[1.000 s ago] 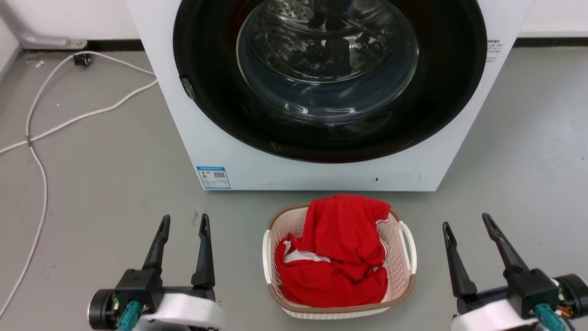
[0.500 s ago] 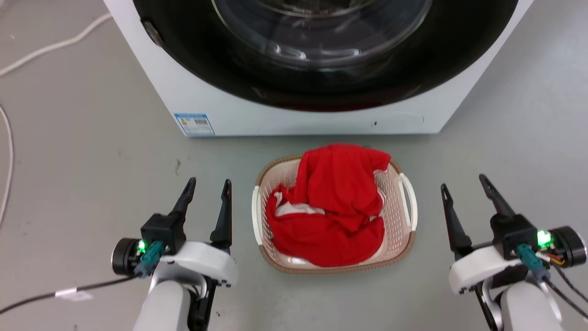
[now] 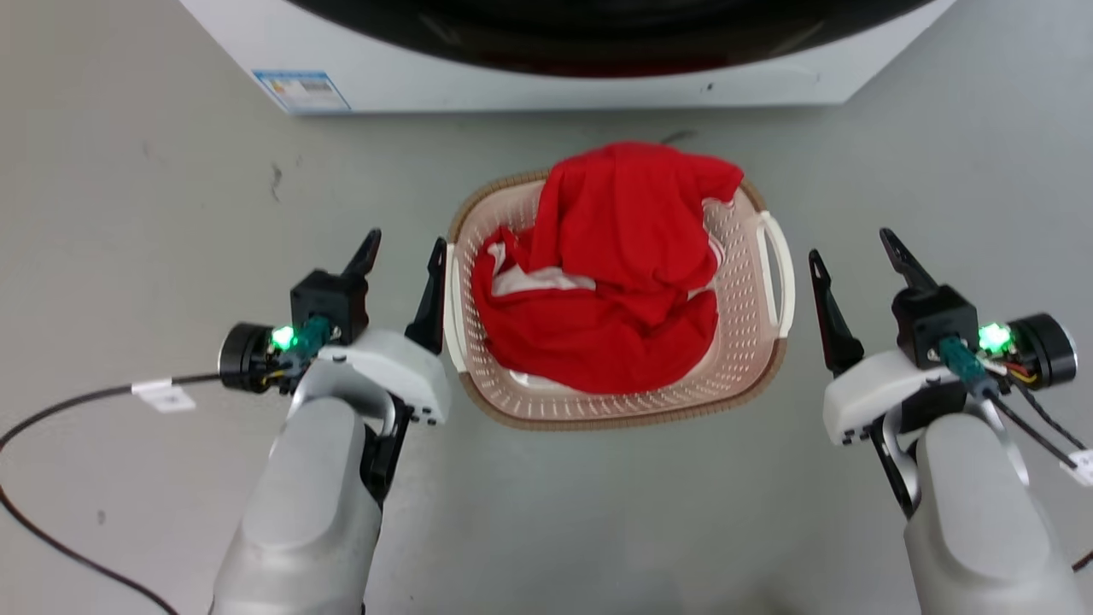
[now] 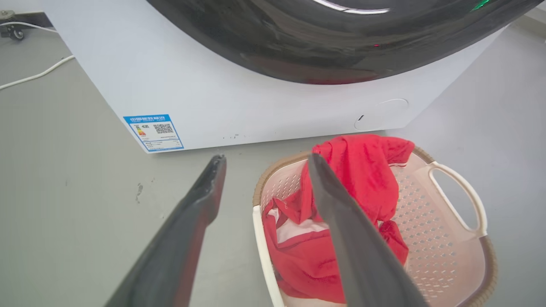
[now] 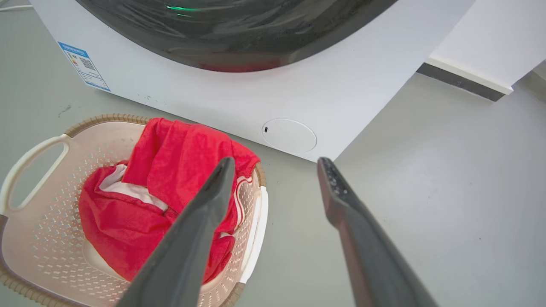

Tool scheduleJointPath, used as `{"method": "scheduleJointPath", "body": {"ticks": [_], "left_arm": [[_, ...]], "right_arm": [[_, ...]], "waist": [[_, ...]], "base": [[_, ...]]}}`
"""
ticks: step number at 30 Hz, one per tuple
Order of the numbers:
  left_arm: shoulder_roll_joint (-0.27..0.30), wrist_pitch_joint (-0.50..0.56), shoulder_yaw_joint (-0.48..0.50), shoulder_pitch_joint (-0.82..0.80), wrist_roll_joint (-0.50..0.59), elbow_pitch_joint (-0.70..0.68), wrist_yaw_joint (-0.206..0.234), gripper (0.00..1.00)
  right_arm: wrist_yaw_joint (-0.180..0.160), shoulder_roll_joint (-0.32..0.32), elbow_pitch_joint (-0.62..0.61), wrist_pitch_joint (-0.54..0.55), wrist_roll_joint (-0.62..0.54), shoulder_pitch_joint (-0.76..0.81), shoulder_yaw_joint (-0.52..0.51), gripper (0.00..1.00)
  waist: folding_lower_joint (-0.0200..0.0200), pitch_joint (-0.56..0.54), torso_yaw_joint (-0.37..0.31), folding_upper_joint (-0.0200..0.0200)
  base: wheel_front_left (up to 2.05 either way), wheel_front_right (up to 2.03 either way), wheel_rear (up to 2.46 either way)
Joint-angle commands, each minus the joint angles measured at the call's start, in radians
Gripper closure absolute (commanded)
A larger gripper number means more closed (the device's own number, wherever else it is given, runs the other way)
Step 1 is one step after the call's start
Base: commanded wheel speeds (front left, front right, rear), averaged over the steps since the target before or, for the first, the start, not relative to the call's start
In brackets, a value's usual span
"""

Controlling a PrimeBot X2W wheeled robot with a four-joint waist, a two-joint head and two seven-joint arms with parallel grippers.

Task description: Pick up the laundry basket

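A small cream-white perforated plastic laundry basket with a brown woven-look rim sits on the grey floor, just in front of a big white front-loading washing machine. It holds a crumpled red garment. Compared with a second ago, the head view has tipped downward, so the machine's dark door has slid off the top and the basket lies higher in the picture; that shift is the camera's, as the robot bends. The real change is in the arms, which have both closed in on the basket. The left pincer, its two dark fingers spread apart and holding nothing, now has its inner finger just beside the left white loop handle, where before it stood well apart. The right pincer, equally spread and empty, is near the right loop handle, with a strip of floor between. The basket rests on the floor, not yet gripped. The approach looks nearly done, and closing on the handles seems next.
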Motion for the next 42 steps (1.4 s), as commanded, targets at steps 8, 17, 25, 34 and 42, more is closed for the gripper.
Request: {"method": "scheduleJointPath", "body": {"ticks": [8,17,25,34,42], "left_arm": [[0.002,-0.002,-0.025,-0.157,0.014,0.188,-0.014,0.00],[0.001,-0.002,-0.046,-0.252,0.018,0.294,-0.015,0.00],[0.001,-0.002,-0.049,-0.308,0.016,0.334,-0.009,0.00],[0.000,-0.002,-0.052,-0.347,0.019,0.358,-0.001,0.00],[0.001,-0.002,-0.055,-0.363,0.023,0.370,0.001,0.00]], "right_arm": [[-0.001,-0.005,0.148,-0.002,-0.022,-0.139,0.003,0.00],[-0.001,-0.005,0.247,-0.002,-0.023,-0.235,0.000,0.00],[-0.001,-0.003,0.310,-0.002,-0.030,-0.304,0.012,0.00],[-0.001,-0.001,0.369,-0.002,-0.026,-0.360,-0.001,0.00],[-0.001,0.001,0.445,-0.002,-0.044,-0.393,-0.009,0.00]], "waist": [[-0.0001,0.151,-0.011,0.0000],[-0.0001,0.238,-0.019,0.0000],[-0.0001,0.305,-0.025,0.0000],[-0.0001,0.357,-0.022,0.0000],[-0.0001,0.384,-0.019,0.0000]], "base": [[0.00,0.00,0.00],[0.00,0.00,0.00],[0.00,0.00,0.00],[0.00,0.00,0.00],[0.00,0.00,0.00]]}}
